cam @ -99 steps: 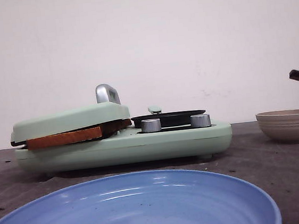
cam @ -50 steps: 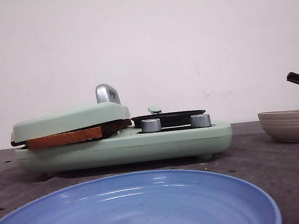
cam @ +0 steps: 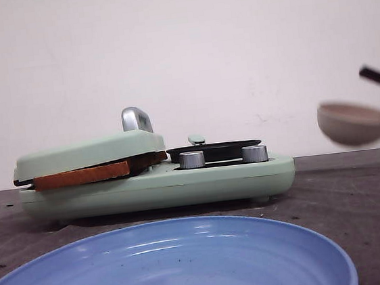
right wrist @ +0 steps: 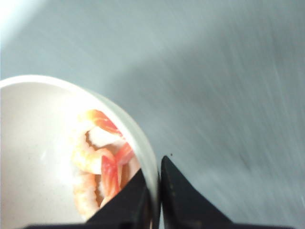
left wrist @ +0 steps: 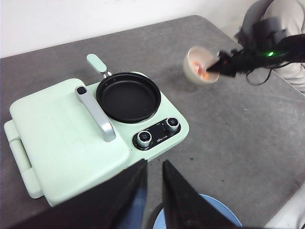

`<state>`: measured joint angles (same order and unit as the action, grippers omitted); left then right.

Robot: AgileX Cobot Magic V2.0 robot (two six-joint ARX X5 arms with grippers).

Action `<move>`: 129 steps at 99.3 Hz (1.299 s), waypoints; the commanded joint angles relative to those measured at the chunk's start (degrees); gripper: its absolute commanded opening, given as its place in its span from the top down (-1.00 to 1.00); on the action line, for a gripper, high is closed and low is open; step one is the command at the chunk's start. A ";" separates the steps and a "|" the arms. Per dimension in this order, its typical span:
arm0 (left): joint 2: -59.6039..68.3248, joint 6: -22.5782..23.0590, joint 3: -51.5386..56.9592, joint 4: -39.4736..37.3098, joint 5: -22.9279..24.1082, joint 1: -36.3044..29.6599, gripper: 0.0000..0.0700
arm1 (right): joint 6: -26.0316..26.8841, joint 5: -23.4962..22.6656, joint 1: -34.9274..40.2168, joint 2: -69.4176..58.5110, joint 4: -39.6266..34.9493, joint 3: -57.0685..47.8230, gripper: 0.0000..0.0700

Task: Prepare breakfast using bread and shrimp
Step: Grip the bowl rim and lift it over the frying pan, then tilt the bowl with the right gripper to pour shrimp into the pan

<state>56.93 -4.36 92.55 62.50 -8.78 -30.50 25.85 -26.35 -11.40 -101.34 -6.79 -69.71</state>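
Note:
My right gripper (right wrist: 153,176) is shut on the rim of a beige bowl (right wrist: 28,143) that holds the orange-red shrimp (right wrist: 102,162). In the front view the bowl (cam: 351,124) hangs blurred above the table at the far right. The left wrist view shows the bowl (left wrist: 198,64) tilted in the air, right of the black pan (left wrist: 127,97). The bread (cam: 81,175) shows only as a brown crust edge under the closed green lid. My left gripper (left wrist: 154,167) is shut, with only a narrow slit between its fingers and nothing held, just off the machine's front corner.
The mint-green breakfast machine (cam: 181,184) fills the table's middle, with two grey knobs (cam: 192,159) and a silver lid handle (left wrist: 97,114). A blue plate (cam: 185,223) lies at the near edge, under the left gripper. Grey table stretches to the right of the machine.
The bowl stood on the table at the right; my right gripper has now lifted it clear and carried it slightly left, tilted.

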 commanded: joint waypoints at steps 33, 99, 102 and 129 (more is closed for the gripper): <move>0.33 0.52 0.87 -2.10 0.20 -0.37 0.97 | 0.63 5.11 16.63 6.69 7.89 -3.65 1.00; -1.20 0.94 0.87 -1.99 0.20 -1.53 0.97 | -26.82 37.03 39.58 5.90 17.81 -4.57 1.00; -1.20 0.94 0.85 -1.99 0.20 -1.53 0.97 | -27.63 37.86 39.85 5.79 17.86 -4.57 1.00; -1.20 0.92 0.85 -1.99 0.17 -2.29 0.97 | -34.42 43.30 40.11 5.31 18.43 -4.66 1.00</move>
<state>55.40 -3.95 92.55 61.10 -8.73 -32.21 -5.02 15.90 28.40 -94.98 9.96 -72.71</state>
